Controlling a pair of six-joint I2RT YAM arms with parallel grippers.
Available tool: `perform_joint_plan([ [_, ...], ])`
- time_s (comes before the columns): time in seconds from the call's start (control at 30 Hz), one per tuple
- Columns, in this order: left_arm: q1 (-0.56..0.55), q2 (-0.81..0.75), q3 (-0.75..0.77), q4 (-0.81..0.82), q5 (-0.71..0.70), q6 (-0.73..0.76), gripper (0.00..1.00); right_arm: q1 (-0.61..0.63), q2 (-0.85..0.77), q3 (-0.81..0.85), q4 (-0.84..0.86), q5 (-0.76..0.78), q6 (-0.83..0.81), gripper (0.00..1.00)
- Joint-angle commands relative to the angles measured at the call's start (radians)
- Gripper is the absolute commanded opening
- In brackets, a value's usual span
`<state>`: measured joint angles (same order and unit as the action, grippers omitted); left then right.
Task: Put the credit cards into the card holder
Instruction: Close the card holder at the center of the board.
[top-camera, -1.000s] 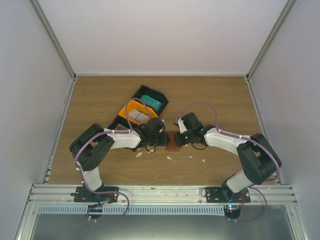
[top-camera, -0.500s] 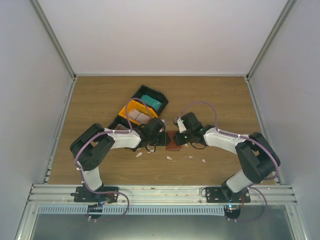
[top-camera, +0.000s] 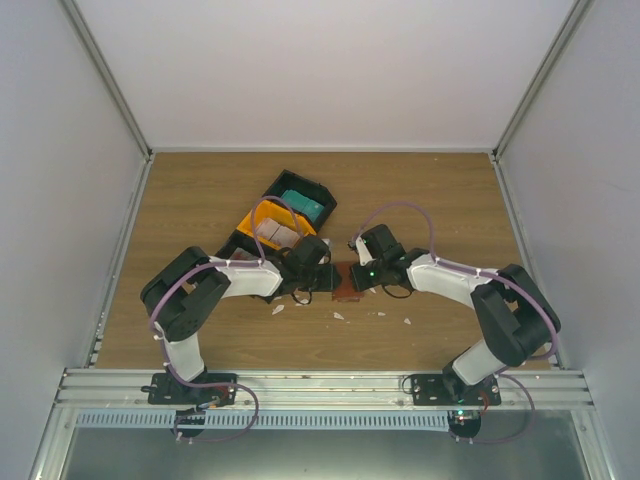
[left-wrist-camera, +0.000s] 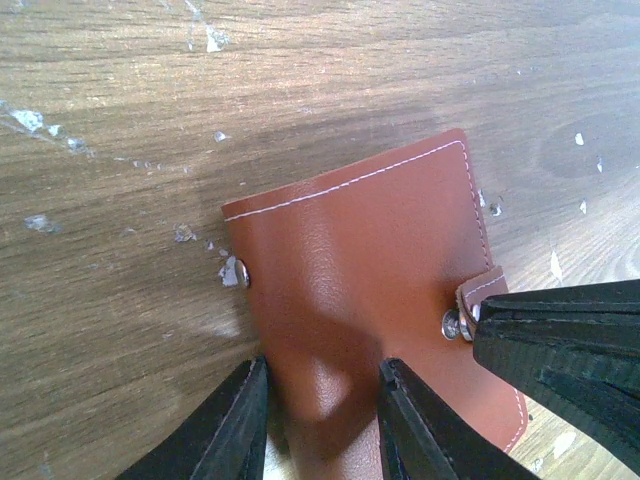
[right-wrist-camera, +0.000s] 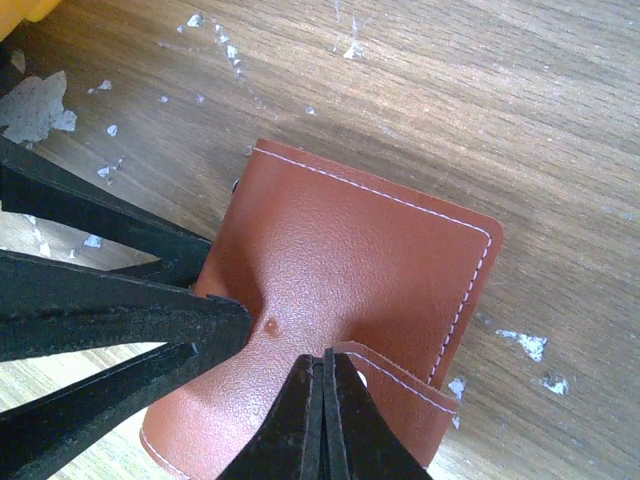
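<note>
The reddish-brown card holder (top-camera: 345, 284) lies on the wood between both arms. My left gripper (left-wrist-camera: 320, 376) has its fingers pressed in on the near part of the holder (left-wrist-camera: 370, 250), and the leather bulges between them. My right gripper (right-wrist-camera: 322, 360) is shut on the little closing tab, lifting it off the holder's cover (right-wrist-camera: 370, 250). The right gripper's black fingers (left-wrist-camera: 560, 340) show at the tab's snap in the left wrist view. Credit cards lie in the bins behind: a teal one (top-camera: 300, 207) and whitish ones (top-camera: 282, 236).
A black bin (top-camera: 318, 192) and an orange bin (top-camera: 252, 220) stand just behind the left gripper. Tiny white scraps (top-camera: 338, 315) dot the wood near the holder. Grey walls close in the table on three sides.
</note>
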<state>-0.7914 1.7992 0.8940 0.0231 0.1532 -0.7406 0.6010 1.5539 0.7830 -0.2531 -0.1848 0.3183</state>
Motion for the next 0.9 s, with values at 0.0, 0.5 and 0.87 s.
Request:
perform_joint_plan([
  [0.0, -0.005, 0.061, -0.021, -0.069, -0.006, 0.015, 0.33, -0.004, -0.002, 0.037, -0.044, 0.016, -0.012, 0.01],
  [0.5, -0.006, 0.069, -0.02, -0.068, -0.003, 0.012, 0.33, -0.005, 0.069, 0.034, -0.062, -0.034, -0.018, 0.01],
  [0.87, -0.006, 0.071, -0.021, -0.069, -0.007, 0.012, 0.33, -0.004, 0.039, 0.017, -0.098, 0.031, 0.029, 0.01],
])
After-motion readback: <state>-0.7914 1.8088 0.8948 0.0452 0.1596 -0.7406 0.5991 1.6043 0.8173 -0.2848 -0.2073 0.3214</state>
